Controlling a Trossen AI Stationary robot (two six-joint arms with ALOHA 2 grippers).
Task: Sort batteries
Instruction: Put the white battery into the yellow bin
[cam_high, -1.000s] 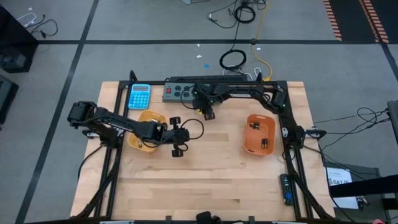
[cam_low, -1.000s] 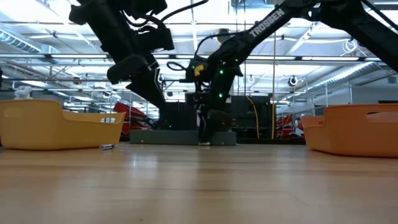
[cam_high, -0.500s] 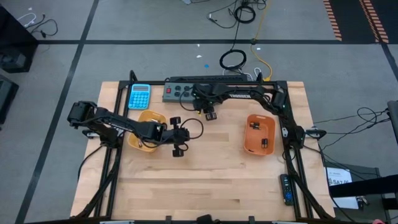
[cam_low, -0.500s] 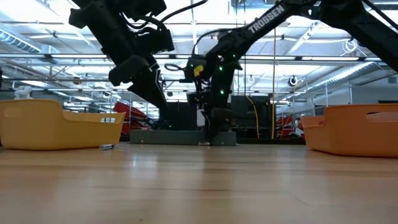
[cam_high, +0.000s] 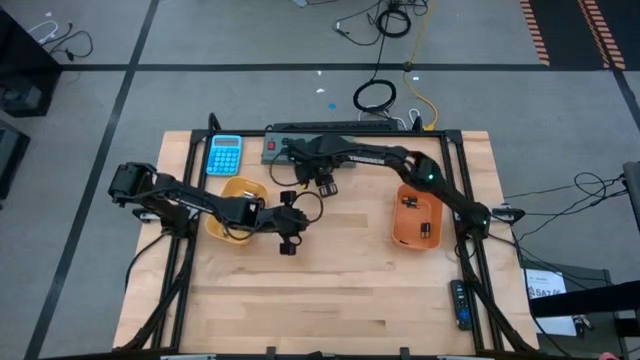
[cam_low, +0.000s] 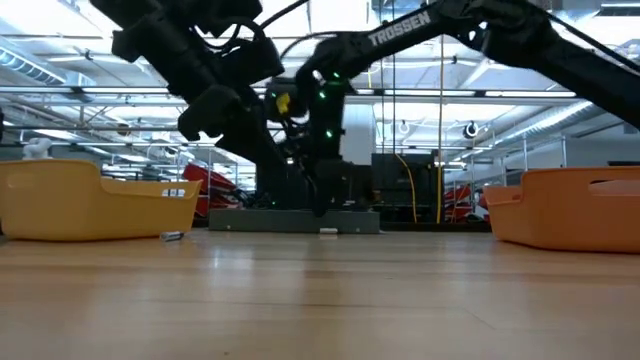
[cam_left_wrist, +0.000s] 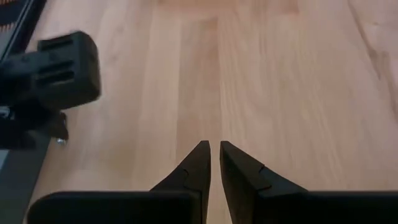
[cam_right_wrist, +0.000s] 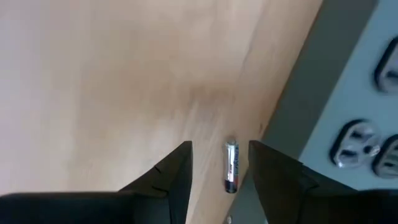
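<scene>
A silvery battery (cam_right_wrist: 231, 167) lies on the wood beside the grey power strip (cam_right_wrist: 348, 118). It also shows as a small pale speck (cam_low: 328, 231) in the low view. My right gripper (cam_right_wrist: 219, 147) hovers above it, open, with the battery just ahead of the gap between its fingers. In the high view the right gripper (cam_high: 323, 182) is near the table's far middle. My left gripper (cam_left_wrist: 213, 145) is shut on nothing over bare wood, right of the yellow tray (cam_high: 240, 206). Two dark batteries (cam_high: 408, 201) lie in the orange tray (cam_high: 418, 213). Another battery (cam_low: 172, 236) rests on the table by the yellow tray (cam_low: 90, 200).
A blue calculator (cam_high: 224, 154) and the power strip (cam_high: 290, 148) sit at the far edge. A black frame rail (cam_high: 178, 250) runs along the table's left side, another along the right. Bare wood fills the near half of the table.
My right arm has swung away from the far edge, and its gripper has turned a little beside the power strip. In the low view it has also risen a little off the wood. The left gripper has stayed about where it was.
</scene>
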